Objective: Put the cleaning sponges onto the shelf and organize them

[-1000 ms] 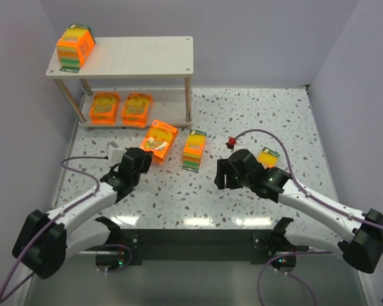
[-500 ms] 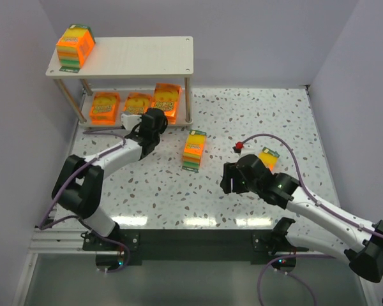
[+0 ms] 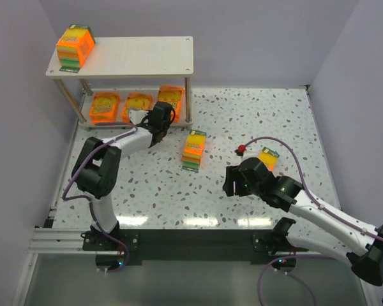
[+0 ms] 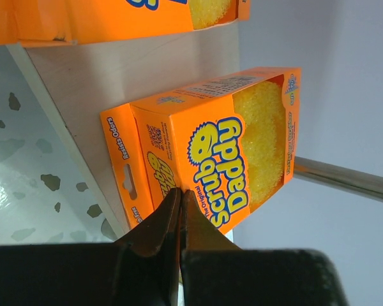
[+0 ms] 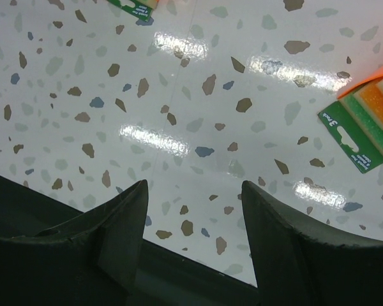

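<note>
The shelf (image 3: 140, 56) stands at the back left. A thick sponge pack (image 3: 75, 44) sits on its top board. Three flat orange packs lie on the lower board (image 4: 134, 70); the rightmost (image 3: 170, 97) also fills the left wrist view (image 4: 242, 140). My left gripper (image 3: 161, 122) is shut, its tips (image 4: 179, 190) touching that pack's near edge. A thick pack (image 3: 195, 150) stands on the table in the middle. Another thick pack (image 3: 268, 157) lies beside the right arm, and its corner shows in the right wrist view (image 5: 373, 118). My right gripper (image 3: 231, 182) is open and empty above the table (image 5: 195, 188).
The shelf's front right leg (image 3: 189, 102) stands just right of my left gripper. A red cable connector (image 3: 242, 150) hangs by the right arm. The table's dark front edge (image 5: 198, 280) lies just below my right fingers. Purple walls close in the sides.
My left gripper carried the flat pack from the table onto the lower board, right of the other two. My right arm drew back towards the front edge.
</note>
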You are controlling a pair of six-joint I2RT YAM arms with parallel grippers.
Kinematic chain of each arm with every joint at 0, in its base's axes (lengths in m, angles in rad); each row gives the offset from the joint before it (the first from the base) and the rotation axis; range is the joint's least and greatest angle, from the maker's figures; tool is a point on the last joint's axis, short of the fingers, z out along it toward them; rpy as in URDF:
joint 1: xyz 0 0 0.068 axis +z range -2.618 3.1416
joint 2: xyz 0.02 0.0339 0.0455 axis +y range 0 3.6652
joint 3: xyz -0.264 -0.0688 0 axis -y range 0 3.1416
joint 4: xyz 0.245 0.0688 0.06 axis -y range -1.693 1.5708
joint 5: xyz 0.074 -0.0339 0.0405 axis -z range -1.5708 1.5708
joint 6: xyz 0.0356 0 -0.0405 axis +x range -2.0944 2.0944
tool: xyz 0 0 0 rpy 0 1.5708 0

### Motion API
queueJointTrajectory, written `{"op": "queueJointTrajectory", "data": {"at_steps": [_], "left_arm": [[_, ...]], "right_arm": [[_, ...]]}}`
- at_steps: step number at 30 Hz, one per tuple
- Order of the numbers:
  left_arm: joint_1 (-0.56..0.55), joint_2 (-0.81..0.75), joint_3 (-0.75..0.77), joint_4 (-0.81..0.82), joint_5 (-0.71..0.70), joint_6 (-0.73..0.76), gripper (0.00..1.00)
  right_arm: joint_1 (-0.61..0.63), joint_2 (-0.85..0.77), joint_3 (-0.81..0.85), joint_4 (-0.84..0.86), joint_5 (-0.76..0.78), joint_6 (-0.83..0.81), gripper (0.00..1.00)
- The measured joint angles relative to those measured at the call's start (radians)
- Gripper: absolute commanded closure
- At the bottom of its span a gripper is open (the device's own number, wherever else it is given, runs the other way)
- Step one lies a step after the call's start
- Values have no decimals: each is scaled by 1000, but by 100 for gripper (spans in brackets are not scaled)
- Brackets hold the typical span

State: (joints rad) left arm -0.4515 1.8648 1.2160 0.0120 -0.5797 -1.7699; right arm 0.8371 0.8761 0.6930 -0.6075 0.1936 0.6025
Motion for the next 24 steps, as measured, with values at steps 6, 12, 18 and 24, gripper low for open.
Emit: {"op": "queueJointTrajectory", "data": {"at_steps": [6, 12, 18, 24], "left_arm": [[5, 2, 3, -2, 18, 12, 66], [4, -66, -89, 33, 40, 43, 47], [0, -259, -248, 105, 95, 165, 44], [-18, -452, -426, 285, 321, 440, 59]], "right_arm": [[0, 1, -4, -5, 0, 0, 34], [0, 8, -4, -3, 0, 1, 33], [0, 45, -5, 16, 3, 1, 32], [0, 112, -13, 89, 32, 1, 37]]}}
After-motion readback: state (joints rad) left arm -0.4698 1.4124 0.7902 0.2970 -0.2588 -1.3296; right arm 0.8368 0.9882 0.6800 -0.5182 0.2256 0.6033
